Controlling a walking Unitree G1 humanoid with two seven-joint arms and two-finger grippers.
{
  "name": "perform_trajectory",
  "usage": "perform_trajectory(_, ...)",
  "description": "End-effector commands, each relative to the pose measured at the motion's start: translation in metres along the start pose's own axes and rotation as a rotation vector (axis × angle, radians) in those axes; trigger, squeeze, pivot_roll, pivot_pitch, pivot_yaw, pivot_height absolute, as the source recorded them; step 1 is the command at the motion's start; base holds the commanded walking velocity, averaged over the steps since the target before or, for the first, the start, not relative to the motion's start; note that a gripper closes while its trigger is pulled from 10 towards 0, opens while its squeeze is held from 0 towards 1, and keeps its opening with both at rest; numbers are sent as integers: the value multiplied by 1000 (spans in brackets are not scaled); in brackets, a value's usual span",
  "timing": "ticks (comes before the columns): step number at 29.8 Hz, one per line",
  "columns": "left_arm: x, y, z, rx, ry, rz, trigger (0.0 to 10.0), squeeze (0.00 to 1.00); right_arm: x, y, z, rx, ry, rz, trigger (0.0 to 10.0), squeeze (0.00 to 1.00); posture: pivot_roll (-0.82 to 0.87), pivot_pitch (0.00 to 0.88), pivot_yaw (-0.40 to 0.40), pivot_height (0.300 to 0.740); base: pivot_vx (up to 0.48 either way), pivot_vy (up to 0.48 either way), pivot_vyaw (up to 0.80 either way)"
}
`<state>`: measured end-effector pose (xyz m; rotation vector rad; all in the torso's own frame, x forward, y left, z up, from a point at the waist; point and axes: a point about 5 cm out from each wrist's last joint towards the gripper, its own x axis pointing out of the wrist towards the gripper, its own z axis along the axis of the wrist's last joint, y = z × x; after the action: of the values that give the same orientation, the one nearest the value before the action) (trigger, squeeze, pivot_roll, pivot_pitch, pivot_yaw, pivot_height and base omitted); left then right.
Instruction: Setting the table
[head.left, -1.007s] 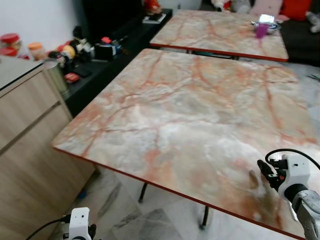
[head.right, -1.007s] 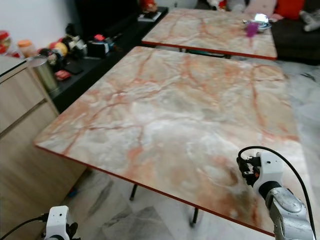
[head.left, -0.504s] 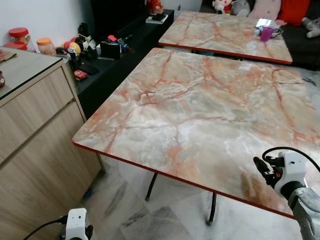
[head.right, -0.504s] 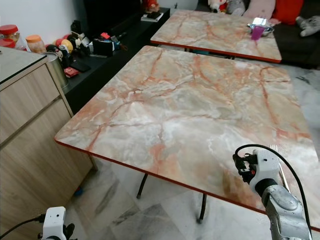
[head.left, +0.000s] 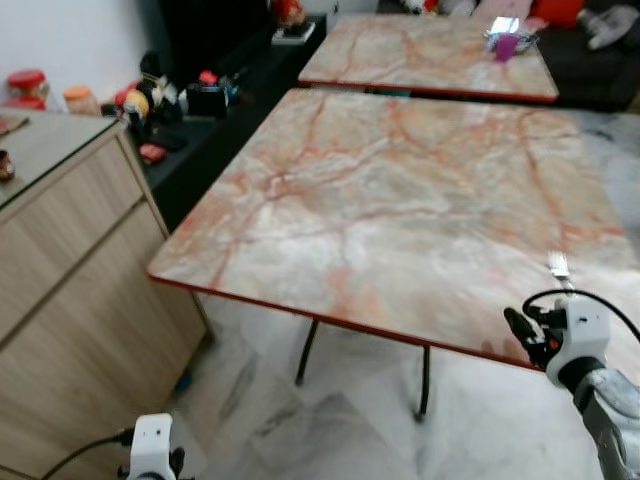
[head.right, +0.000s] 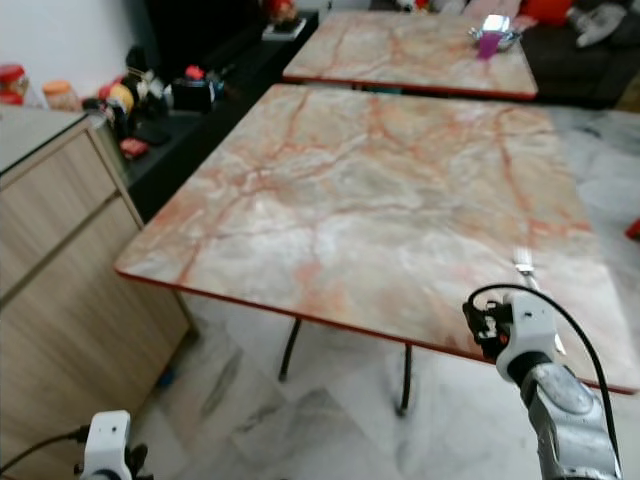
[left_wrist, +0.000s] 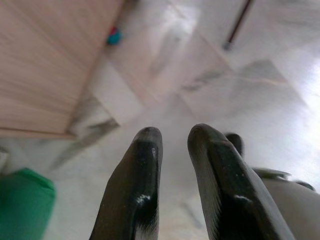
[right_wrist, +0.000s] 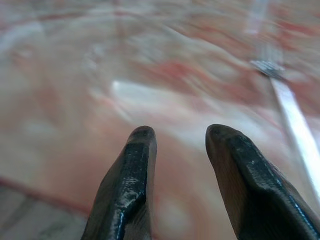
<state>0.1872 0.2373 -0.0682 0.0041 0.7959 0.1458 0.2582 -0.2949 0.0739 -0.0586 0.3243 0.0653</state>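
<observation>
Silver metal fork (head.right: 524, 268) lies at lower right on the pink-veined marble table (head.right: 370, 190), near its front edge, tines toward the far side, handle toward the right claw (right_wrist: 177, 150), spread and empty just before it. Left claw (left_wrist: 172, 145), slightly parted, hangs over grey floor (left_wrist: 210, 75) beside a wooden cabinet (head.left: 70, 260).

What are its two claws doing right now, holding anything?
Left claw: open, empty, hanging over the floor.
Right claw: open, empty, at the marble table's near edge, beside a fork.

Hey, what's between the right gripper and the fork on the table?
Only bare marble tabletop lies between the right gripper and the fork, per the right wrist view.
</observation>
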Motion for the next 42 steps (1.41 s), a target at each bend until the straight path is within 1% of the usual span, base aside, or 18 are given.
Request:
perform_trajectory(1, -1, -1, -6, 1, 20, -3, 10000, 0, -1, -4, 2, -1, -5, -11, 10000, 0, 20, 37, 19, 740, 0, -289, 0)
perform_trajectory(5, -1, -1, -6, 2, 19, -4, 10000, 0, -1, -4, 1, 0, -5, -11, 10000, 0, 21, 36, 20, 740, 0, -287, 0)
perform_trajectory(38, -1, 0, -6, -2, 22, -1, 10000, 0, 0, -5, 1, 2, -11, -18, 10000, 0, 23, 41, 20, 740, 0, 0, 0)
perform_trajectory(42, -2, 0, -6, -4, 21, -1, 10000, 0, 1, -4, 2, -8, -13, -20, 10000, 0, 22, 40, 21, 740, 248, 0, -245)
